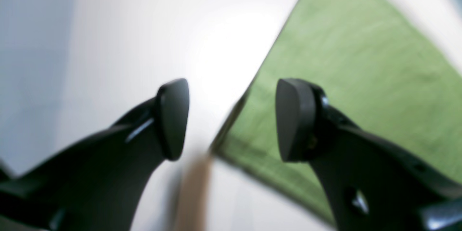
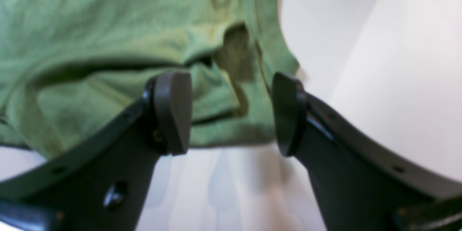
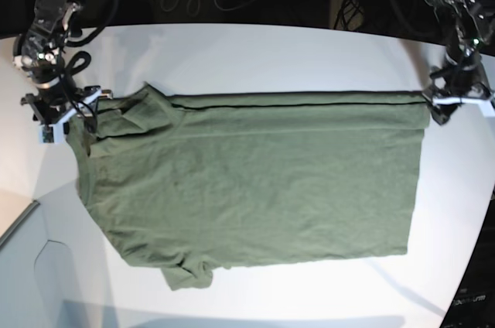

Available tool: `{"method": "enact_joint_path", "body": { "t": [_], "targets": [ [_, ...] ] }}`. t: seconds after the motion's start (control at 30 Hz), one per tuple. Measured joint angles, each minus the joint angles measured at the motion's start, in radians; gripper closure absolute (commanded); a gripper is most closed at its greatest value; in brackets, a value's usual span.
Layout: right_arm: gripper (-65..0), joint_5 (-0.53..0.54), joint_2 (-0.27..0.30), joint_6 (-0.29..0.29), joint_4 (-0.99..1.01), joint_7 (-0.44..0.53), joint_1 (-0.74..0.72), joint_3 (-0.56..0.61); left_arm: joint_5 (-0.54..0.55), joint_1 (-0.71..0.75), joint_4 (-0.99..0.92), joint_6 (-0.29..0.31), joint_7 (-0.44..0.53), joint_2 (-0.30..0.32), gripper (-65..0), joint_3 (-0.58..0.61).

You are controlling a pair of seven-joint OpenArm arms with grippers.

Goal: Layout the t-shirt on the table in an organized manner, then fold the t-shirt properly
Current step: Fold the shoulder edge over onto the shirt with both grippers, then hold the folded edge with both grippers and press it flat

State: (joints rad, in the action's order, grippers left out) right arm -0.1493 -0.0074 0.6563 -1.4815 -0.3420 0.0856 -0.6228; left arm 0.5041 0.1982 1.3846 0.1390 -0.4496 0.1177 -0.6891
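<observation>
One dark olive-green short-sleeved cotton t-shirt (image 3: 255,181) lies spread sideways on the single large smooth white bench (image 3: 255,53), and two black arms stand at its far corners. Only the base view takes in the whole garment: its hem end points to that view's right, its shoulder end to the left, a straight fold line runs along the far edge, and one sleeve pokes out crumpled at the near edge.

From the base view the two end effectors are too small to read. The wrist views settle it. The left end effector (image 1: 232,119) has its two dark pads spread wide with nothing between them; it hovers over the hem corner, where flat green cloth fills the right half of the frame and bare bench the left. A blurred tan streak below the corner cannot be identified. In the base view this end effector (image 3: 442,111) sits just beside the shirt's far right corner.

The right end effector (image 2: 231,113) is likewise released, pads apart and empty, above bunched, creased fabric at the shoulder end, detail that the base view flattens out. In the base view it (image 3: 58,123) stands just beside the shirt's far left corner.
</observation>
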Motion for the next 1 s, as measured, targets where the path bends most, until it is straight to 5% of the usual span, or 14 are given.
{"method": "enact_joint_path", "body": {
  "t": [0.67, 1.0],
  "targets": [
    [-35.1, 0.0, -0.001, -0.001, -0.001, 0.001, 0.048, 0.001, -0.007, 0.01, -0.079, 0.0, 0.004, -0.018, -36.3, 0.063],
    [-35.1, 0.0, -0.001, -0.001, -0.001, 0.001, 0.048, -0.001, -0.007, 0.028, -0.082, 0.0, 0.004, -0.015, -29.4, 0.056]
  ]
}}
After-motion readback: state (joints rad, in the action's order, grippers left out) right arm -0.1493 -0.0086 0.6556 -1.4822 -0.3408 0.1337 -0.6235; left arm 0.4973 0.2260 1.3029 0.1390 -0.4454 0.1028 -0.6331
